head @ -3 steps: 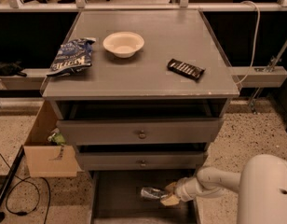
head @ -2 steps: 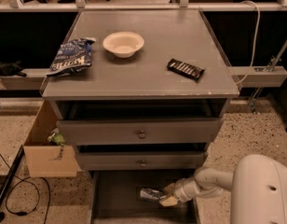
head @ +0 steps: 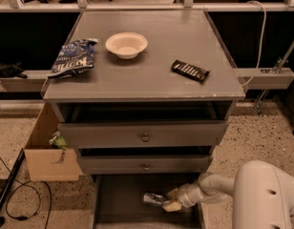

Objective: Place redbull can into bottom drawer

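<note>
- redbull can (head: pixel 154 199) lies on its side low inside the bottom drawer (head: pixel 119 197), right of the middle of the dark floor. whether it rests on the floor or hangs just above it i cannot tell.
- the gripper (head: pixel 170 200) is down in that drawer at the can's right end. its pale fingers (head: pixel 172 206) sit one on each side of that end and look clenched on it, not yet released.
- the arm (head: pixel 209 187) reaches in from the right, below the front of the middle drawer (head: pixel 144 165). the top drawer (head: pixel 142 135) above it is pulled out only slightly.
- compared with a second ago, the can and the gripper have come down a little in the drawer. the robot's white body (head: pixel 266 197) has crept a little further in from the right edge.
- judgement: the carrying is nearly done and the can is where the task wants it, and the arm is still slowly lowering it to the drop point. what remains then is to let go and draw the arm out.
- the next move calls for a clean release. then comes a pull back to the right that stays clear of the can, since a can on its side could roll if nudged.
- on the table (head: pixel 156 85) the chip bag (head: pixel 73 57), the white bowl (head: pixel 126 44) and the candy bar (head: pixel 190 70) lie well apart from each other, none of them near the arm.
</note>
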`<state>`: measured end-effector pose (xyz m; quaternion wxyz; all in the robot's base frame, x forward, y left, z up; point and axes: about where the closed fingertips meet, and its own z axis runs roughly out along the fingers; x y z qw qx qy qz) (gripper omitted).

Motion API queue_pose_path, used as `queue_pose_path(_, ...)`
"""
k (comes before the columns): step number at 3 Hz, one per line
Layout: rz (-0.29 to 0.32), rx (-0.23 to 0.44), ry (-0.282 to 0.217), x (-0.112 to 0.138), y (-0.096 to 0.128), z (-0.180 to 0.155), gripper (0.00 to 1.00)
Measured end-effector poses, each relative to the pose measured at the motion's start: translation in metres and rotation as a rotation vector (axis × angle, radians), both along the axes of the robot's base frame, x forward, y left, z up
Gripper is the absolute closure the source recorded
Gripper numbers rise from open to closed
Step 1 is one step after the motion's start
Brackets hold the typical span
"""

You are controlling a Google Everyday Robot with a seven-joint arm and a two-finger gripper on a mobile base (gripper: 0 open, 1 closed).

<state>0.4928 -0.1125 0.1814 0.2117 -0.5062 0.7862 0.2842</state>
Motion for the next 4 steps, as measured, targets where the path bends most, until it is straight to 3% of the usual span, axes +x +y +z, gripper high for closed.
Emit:
queue_pose_path(2, -0.011, 0.001, 0.02, 0.004, 0.0, -0.015, 1.0)
queue_pose_path(4, -0.02, -0.004, 0.036, -0.037, -0.002, -0.037, 1.0)
